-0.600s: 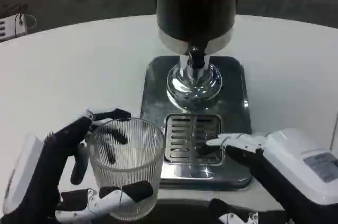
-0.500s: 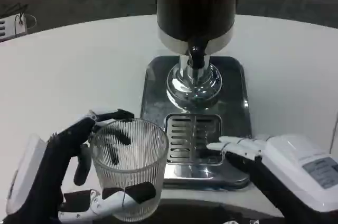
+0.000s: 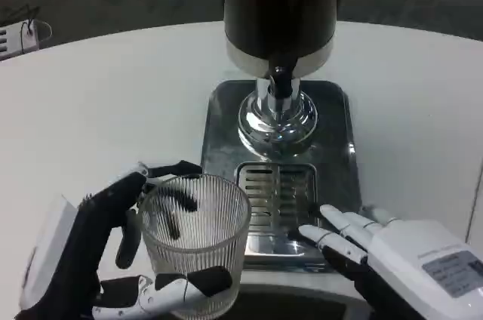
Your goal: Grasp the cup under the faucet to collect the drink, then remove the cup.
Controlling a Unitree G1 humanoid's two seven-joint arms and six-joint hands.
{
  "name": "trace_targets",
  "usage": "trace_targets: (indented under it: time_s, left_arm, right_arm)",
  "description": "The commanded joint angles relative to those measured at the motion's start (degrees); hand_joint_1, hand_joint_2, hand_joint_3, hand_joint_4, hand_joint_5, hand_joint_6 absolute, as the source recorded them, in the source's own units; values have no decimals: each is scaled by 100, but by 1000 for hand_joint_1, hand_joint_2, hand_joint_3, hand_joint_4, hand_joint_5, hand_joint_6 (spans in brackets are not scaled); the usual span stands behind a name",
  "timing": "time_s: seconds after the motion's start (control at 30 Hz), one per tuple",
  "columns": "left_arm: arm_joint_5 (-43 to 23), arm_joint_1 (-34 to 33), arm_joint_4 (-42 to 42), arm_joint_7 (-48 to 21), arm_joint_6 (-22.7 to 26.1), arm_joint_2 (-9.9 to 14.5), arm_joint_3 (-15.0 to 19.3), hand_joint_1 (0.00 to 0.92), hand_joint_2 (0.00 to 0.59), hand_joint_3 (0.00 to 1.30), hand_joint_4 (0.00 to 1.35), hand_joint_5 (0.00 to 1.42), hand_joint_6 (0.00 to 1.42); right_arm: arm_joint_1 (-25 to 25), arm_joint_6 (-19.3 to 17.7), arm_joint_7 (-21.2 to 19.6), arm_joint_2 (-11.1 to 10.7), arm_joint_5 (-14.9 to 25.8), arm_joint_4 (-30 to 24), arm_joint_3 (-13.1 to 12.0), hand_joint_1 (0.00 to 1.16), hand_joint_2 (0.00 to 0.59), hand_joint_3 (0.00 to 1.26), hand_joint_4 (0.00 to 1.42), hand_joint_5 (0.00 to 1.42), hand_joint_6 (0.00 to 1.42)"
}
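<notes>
A clear ribbed glass cup [image 3: 195, 241] is held in the air at the front left of the dispenser's tray, gripped by my left hand [image 3: 98, 252]. Its fingers wrap the cup's far side and its thumb crosses the near wall low down. The cup looks empty. The black faucet nozzle [image 3: 280, 82] hangs under the dark drink dispenser [image 3: 279, 3], well behind and to the right of the cup. My right hand [image 3: 392, 256] lies at the tray's front right corner, fingers stretched toward the slotted drip grate [image 3: 275, 195], holding nothing.
The steel drip tray [image 3: 339, 146] carries the dispenser's chrome pedestal [image 3: 277, 120]. White table [image 3: 106, 101] spreads to both sides. A small white device with a cable [image 3: 15, 35] lies at the far left edge.
My left hand has carried the cup a little to the right and nearer the tray. My right hand has drawn back toward the front right, fingers spreading.
</notes>
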Motion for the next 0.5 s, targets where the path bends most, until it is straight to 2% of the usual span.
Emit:
trace_targets:
  time_s: [0.03,0.5]
  left_arm:
    - [54,-30,7,6,-162,-33,-17,612,0,932,1057,1249,1370]
    - [274,-186,180,80,-86,-147,-76,612,0,932,1057,1249,1368]
  right_arm:
    - [79,-30,94,115,-32,-81,-10,640,387,148,12,86,33]
    - [81,11,101,306,-26,-46,-103,638,387,147,12,78,32]
